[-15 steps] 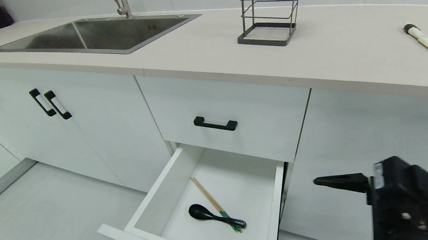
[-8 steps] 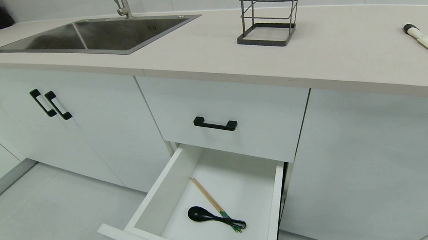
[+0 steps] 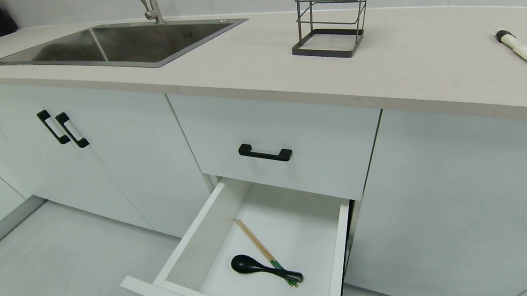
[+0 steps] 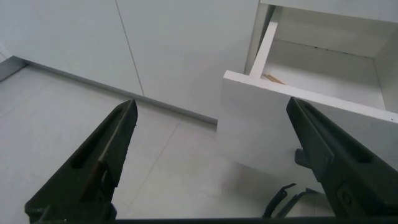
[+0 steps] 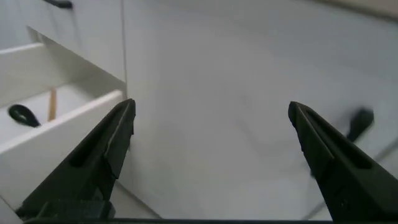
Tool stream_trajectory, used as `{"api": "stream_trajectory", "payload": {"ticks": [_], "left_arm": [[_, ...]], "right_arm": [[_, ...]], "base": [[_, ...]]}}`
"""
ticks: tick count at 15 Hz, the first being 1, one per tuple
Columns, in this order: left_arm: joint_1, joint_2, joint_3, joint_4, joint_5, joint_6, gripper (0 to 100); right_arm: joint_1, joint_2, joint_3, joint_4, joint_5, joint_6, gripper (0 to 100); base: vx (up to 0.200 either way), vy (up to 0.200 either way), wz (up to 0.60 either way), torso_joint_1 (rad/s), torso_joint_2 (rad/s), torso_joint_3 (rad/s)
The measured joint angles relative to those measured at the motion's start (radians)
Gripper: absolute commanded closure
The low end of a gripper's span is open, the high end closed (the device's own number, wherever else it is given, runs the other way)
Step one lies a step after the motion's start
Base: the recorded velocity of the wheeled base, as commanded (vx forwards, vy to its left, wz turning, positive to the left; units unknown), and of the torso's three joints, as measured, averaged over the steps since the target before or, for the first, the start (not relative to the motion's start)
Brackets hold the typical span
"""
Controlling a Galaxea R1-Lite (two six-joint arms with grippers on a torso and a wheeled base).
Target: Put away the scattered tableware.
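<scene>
- A black spoon (image 3: 254, 265) lies across the green-tipped ends of wooden chopsticks (image 3: 251, 236) in the open lower drawer (image 3: 195, 238)
- A cream-handled utensil (image 3: 526, 53) rests on the countertop (image 3: 248, 74) (far right), well apart from the wire rack (image 3: 326, 52) and sink (image 3: 114, 44)
- Left gripper (image 4: 211, 102) and right gripper (image 5: 211, 104) gape wide, holding nothing, near the drawer

You had no text, number or sign you could read. A small dark mark (image 3: 187, 33) stood on the inner back wall of the sink (image 3: 73, 63), too small to make out. Green bands on the chopsticks (image 3: 258, 245) carried no legible lettering.
</scene>
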Motion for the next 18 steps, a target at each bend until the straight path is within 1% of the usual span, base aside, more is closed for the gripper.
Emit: {"api": "stream_trajectory", "payload": {"ticks": [1, 2, 4, 6, 7, 8, 9, 10, 11, 12, 13, 14, 15, 18], "left_arm": [[0.0, 0.0, 0.0, 0.0, 0.0, -0.007, 0], [0.0, 0.0, 0.0, 0.0, 0.001, -0.007, 0], [-0.001, 0.0, 0.0, -0.006, 0.001, -0.018, 0], [-0.001, 0.002, -0.023, -0.04, -0.003, -0.024, 0], [-0.001, 0.011, -0.068, -0.043, -0.007, -0.024, 0], [-0.003, 0.037, -0.139, -0.031, -0.021, -0.024, 0], [-0.008, 0.081, -0.212, -0.002, -0.046, -0.024, 0], [-0.016, 0.136, -0.281, 0.066, -0.087, -0.025, 0], [-0.029, 0.202, -0.342, 0.181, -0.141, -0.024, 0], [-0.042, 0.266, -0.383, 0.29, -0.197, -0.023, 0], [-0.058, 0.334, -0.413, 0.374, -0.247, -0.02, 0], [-0.075, 0.4, -0.428, 0.417, -0.276, -0.014, 0], [-0.098, 0.469, -0.433, 0.439, -0.293, -0.01, 0], [-0.184, 0.681, -0.437, 0.465, -0.316, -0.002, 0]], "right_arm": [[-0.013, -0.024, 0.013, 0.112, -0.024, 0.057, 0], [-0.021, -0.041, 0.021, 0.159, -0.037, 0.096, 0], [-0.034, -0.058, 0.027, 0.133, -0.058, 0.116, 0], [-0.053, -0.066, 0.031, 0.13, -0.062, 0.135, 0], [-0.059, -0.067, 0.031, 0.13, -0.06, 0.146, 0], [-0.061, -0.069, 0.032, 0.13, -0.059, 0.143, 0], [-0.063, -0.069, 0.033, 0.13, -0.058, 0.139, 0], [-0.063, -0.07, 0.033, 0.13, -0.058, 0.135, 0], [-0.063, -0.07, 0.033, 0.13, -0.058, 0.135, 0], [-0.064, -0.07, 0.033, 0.13, -0.058, 0.139, 0], [-0.064, -0.07, 0.033, 0.13, -0.058, 0.14, 0], [-0.064, -0.07, 0.033, 0.13, -0.058, 0.137, 0], [-0.064, -0.07, 0.033, 0.13, -0.058, 0.135, 0], [-0.064, -0.07, 0.033, 0.13, -0.058, 0.134, 0]], "base": [[0.0, 0.0, 0.0, 0.0, 0.0, 0.0], [0.0, 0.0, 0.0, 0.0, 0.0, 0.0], [0.0, 0.0, 0.0, 0.0, 0.0, 0.0], [0.0, 0.0, 0.0, 0.0, 0.0, 0.0], [0.0, 0.0, 0.0, 0.0, 0.0, 0.0], [0.0, 0.0, 0.0, 0.0, 0.0, 0.0], [0.0, 0.0, 0.0, 0.0, 0.0, 0.0], [0.0, 0.0, 0.0, 0.0, 0.0, 0.0], [0.0, 0.0, 0.0, 0.0, 0.0, 0.0], [0.0, 0.0, 0.0, 0.0, 0.0, 0.0], [0.0, 0.0, 0.0, 0.0, 0.0, 0.0], [0.0, 0.0, 0.0, 0.0, 0.0, 0.0], [0.0, 0.0, 0.0, 0.0, 0.0, 0.0], [0.0, 0.0, 0.0, 0.0, 0.0, 0.0]]}}
